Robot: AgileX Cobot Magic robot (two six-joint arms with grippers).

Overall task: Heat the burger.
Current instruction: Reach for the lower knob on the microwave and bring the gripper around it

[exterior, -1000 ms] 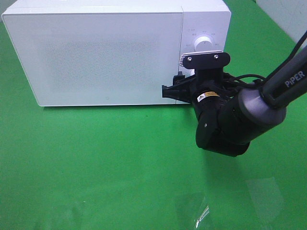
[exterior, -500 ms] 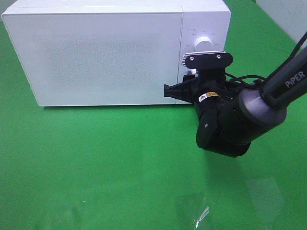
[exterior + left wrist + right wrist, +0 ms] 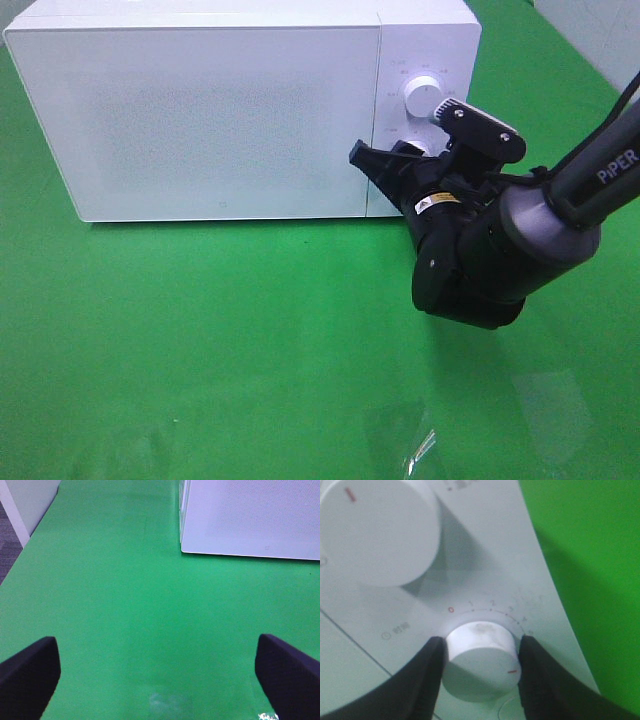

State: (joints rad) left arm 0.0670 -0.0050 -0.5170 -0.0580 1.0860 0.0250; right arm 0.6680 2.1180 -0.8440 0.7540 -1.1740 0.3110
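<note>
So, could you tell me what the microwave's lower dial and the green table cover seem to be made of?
The lower dial looks like smooth white plastic: soft sheen, moulded edge, red mark. The green table cover seems matte cloth or mat: flat, even colour, no weave visible.

Right arm [image 3: 585, 185]: grey tubular link, white "PiPER" lettering, bulky black wrist housing.
Bracket [image 3: 482, 127]: black plate, two light screws.
Sticker [image 3: 437, 199]: small, yellow and black.
Cables [image 3: 512, 168]: thin, black.
Left tool [image 3: 160, 675]: black, rounded, matte fingers [image 3: 30, 672].
</note>
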